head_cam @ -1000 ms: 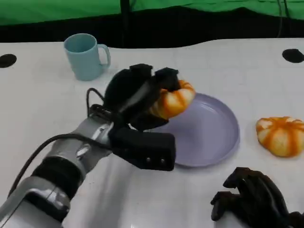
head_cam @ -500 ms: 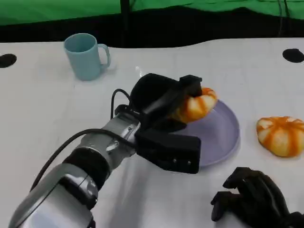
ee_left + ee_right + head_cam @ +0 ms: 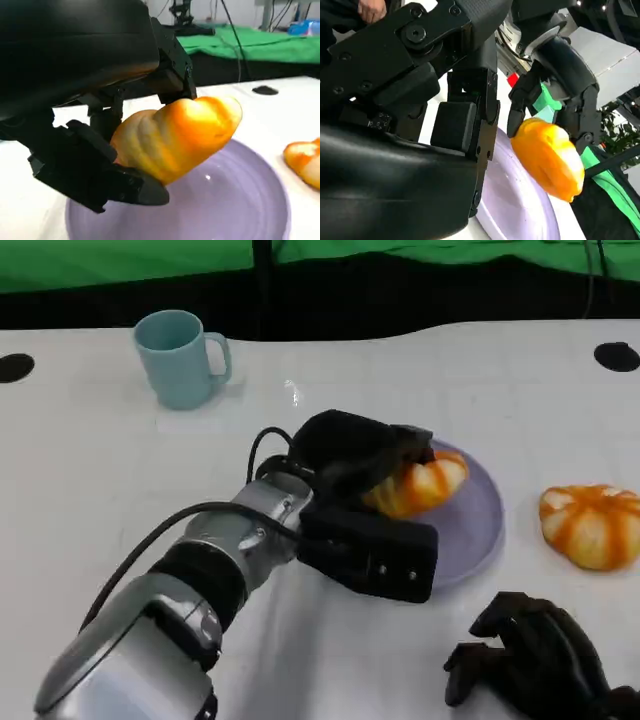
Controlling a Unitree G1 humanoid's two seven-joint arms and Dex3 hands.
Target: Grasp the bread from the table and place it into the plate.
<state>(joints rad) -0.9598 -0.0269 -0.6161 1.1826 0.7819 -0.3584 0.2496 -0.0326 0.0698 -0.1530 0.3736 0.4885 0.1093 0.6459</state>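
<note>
Your left robot hand point(image 3: 355, 455) has carried the bread point(image 3: 420, 483) rightward and lower in the head view since the earlier frames, from the plate's upper-left rim to a spot over the plate's left half. The fingers point(image 3: 172, 75) are closed around the bread from above and below; in the left wrist view you can see it held clear of the purple plate point(image 3: 240, 205), with bare plate directly under it, so it has not been set down yet. The bread's long axis runs out from the hand toward the right of the frame, tilted slightly upward, with the free end pointing across the plate's middle.

What your next move turns on, by my reading: the plate point(image 3: 475, 525) lies straight beneath the held bread, so a short lowering and a release should land it inside the rim.

Your right robot hand point(image 3: 535, 655) sits at the lower right of the head view with its fingers curled in on nothing. A second bread point(image 3: 592, 525) lies on the white surface point(image 3: 100, 470) to the right of the plate, nearer that hand. A pale blue mug point(image 3: 180, 358) stands at upper left, well apart.
</note>
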